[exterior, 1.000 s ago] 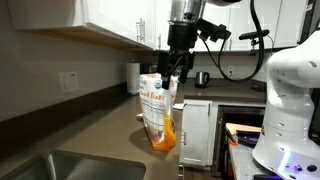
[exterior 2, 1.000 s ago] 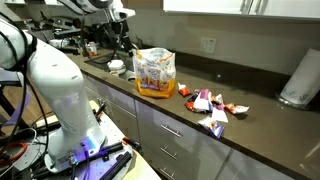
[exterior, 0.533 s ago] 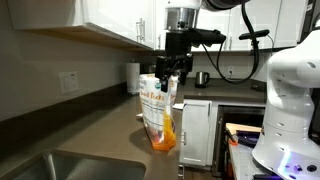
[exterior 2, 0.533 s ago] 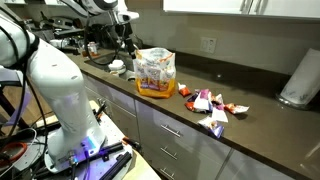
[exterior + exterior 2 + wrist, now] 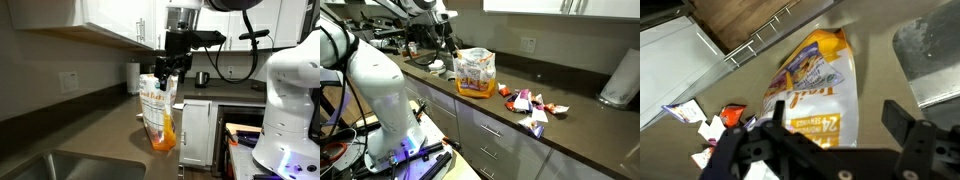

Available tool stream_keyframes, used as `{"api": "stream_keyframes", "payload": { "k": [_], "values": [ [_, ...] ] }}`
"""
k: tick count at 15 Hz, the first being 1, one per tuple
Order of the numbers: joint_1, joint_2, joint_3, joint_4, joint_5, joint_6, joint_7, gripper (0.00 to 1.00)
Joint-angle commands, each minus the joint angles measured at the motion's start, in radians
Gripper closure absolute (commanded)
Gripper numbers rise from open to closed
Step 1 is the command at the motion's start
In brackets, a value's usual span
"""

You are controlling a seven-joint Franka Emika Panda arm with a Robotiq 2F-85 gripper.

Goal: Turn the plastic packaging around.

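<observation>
The pouch (image 5: 158, 110) stands upright near the front edge of the bench (image 5: 100, 135). It is cream above and orange at the base, with printed lettering and a small green round mark. The pincer (image 5: 168, 70) hangs right over the pouch's top with its jaws spread wide, holding nothing. The bench is dark brown. In an exterior view, from the left, come a steel sink (image 5: 60, 165), a wall socket (image 5: 69, 82) and a paper-towel roll (image 5: 133, 78) under white cupboards (image 5: 110, 20). In an exterior view, loose sweet wrappers (image 5: 530, 105) lie to the right of the pouch.
</observation>
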Motion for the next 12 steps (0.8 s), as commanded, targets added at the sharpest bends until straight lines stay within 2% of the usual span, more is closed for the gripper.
{"api": "stream_keyframes", "payload": {
  "k": [1,7,10,12],
  "values": [
    [-0.013,0.014,0.004,-0.007,-0.081,0.040,0.063,0.31],
    [-0.015,0.048,0.010,-0.006,-0.185,0.045,0.082,0.72],
    [-0.007,0.063,-0.012,0.003,-0.258,0.030,0.028,0.91],
    [0.004,0.069,-0.036,0.008,-0.295,0.028,-0.023,0.99]
  ]
}}
